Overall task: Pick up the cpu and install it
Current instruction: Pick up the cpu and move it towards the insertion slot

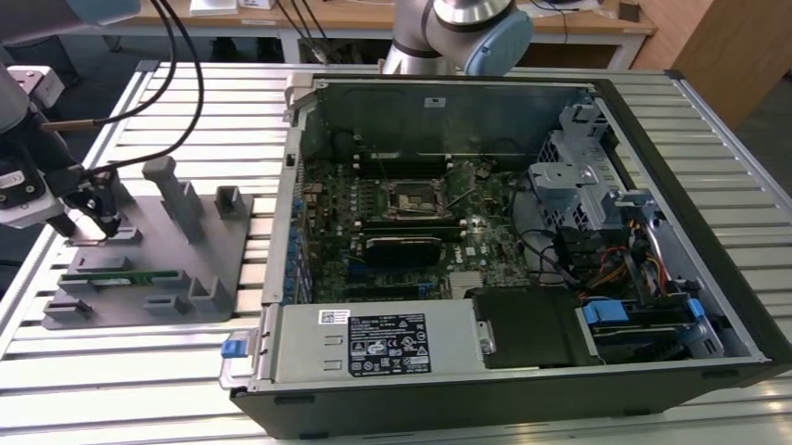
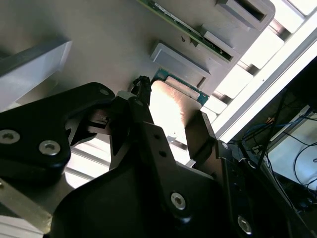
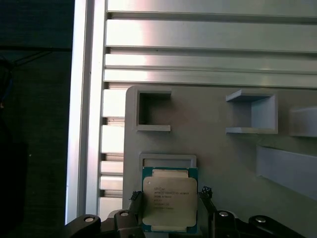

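Note:
The cpu (image 3: 170, 200), a flat square chip with a shiny silver top and a thin green rim, sits at its pocket on the grey plastic tray (image 1: 236, 269) at the exterior view's left. My gripper (image 1: 99, 225) is low over that tray corner. In both wrist views its black fingers (image 3: 134, 198) sit against two opposite edges of the cpu (image 2: 171, 111), shut on it. The open computer case (image 1: 520, 232) lies to the exterior view's right, with the motherboard's empty socket (image 1: 411, 197) near its middle.
The tray carries upright grey blocks (image 1: 171, 190) and a long green memory stick (image 1: 118, 275). Everything rests on a slatted metal table (image 1: 124, 371). Black cables (image 1: 185, 83) hang above the tray. A drive cage (image 1: 581, 176) and a power supply (image 1: 371, 343) fill the case's sides.

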{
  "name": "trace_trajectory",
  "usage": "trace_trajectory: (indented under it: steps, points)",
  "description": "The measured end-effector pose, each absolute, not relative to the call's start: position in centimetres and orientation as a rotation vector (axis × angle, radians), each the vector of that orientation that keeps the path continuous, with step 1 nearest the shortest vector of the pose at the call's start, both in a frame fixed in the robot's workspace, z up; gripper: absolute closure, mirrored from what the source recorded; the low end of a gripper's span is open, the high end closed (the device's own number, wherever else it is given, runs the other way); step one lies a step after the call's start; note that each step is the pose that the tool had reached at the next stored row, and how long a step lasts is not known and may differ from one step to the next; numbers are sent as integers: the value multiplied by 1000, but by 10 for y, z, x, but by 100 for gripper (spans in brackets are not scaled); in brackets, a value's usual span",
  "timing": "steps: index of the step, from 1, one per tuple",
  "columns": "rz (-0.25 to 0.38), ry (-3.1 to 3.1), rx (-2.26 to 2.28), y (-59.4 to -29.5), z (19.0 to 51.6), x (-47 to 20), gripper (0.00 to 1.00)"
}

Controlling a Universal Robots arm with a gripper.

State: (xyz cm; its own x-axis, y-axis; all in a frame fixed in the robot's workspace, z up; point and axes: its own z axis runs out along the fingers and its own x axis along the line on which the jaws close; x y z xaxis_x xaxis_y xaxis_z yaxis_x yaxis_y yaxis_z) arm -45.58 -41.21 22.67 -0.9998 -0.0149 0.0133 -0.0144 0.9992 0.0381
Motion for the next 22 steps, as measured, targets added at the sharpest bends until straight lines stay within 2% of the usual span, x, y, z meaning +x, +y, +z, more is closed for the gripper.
trace_trajectory:
  steps: [22]
  points:
    - [-60, -3127, 23, -412, 232, -456, 47]
